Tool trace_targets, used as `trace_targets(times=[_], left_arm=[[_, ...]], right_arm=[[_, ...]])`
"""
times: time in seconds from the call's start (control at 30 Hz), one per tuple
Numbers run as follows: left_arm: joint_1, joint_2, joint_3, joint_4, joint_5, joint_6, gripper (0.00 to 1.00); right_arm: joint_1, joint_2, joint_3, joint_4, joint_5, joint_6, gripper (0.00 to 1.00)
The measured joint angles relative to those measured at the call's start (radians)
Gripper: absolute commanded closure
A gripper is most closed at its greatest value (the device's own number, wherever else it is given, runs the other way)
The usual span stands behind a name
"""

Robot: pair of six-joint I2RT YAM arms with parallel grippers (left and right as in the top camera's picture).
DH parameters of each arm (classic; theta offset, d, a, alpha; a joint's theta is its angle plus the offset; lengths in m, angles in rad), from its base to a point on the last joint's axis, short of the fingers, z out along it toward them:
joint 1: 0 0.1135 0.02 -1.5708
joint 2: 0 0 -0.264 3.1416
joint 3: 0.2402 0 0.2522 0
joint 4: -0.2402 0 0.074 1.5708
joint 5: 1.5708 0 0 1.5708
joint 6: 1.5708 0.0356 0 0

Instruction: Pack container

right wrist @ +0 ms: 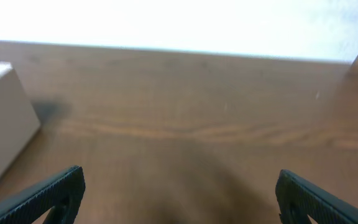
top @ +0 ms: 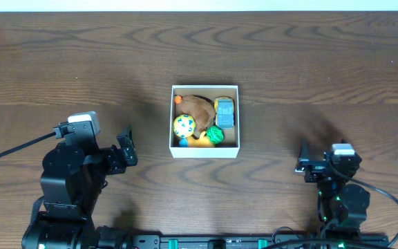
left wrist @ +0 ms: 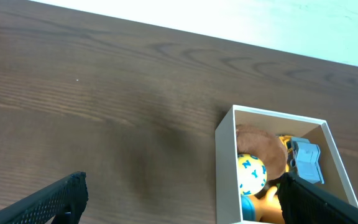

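The container [top: 204,153] sits mid-frame with toys [top: 199,107] inside, so I judge packing is nearly done. Left pincer [top: 126,147] lower left and right pincer [top: 307,163] lower right hang released, empty, apart from it.

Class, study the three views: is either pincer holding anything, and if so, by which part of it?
Nothing is held. The left pincer and the right pincer both stand open and empty, apart from the container.

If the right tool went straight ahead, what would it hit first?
Probably nothing: ahead of the right tool lies only table, with the container off to its left. Depth is unclear.
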Motion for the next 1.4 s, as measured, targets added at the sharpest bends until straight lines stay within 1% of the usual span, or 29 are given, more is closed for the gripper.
trace_targets(times=[0.13,0.23,0.47,0.77,1.4], left_arm=[[0.000,0.000,0.000,0.000,0.000,0.000,0.02],[0.000,0.000,0.000,0.000,0.000,0.000,0.02],[0.000,0.000,0.000,0.000,0.000,0.000,0.02],[0.000,0.000,0.000,0.000,0.000,0.000,0.02],[0.000,0.000,0.000,0.000,0.000,0.000,0.02]], right_arm=[[0.000,-0.092,0.000,0.005,-0.001,0.000,0.01],[0.003,-0.111,0.000,0.010,-0.013,0.000,0.01],[0.032,-0.112,0.000,0.008,-0.036,-0.006,0.01],[0.034,-0.112,0.000,0.005,-0.038,-0.051,0.01],[0.034,-0.112,0.000,0.005,-0.038,-0.056,0.01]])
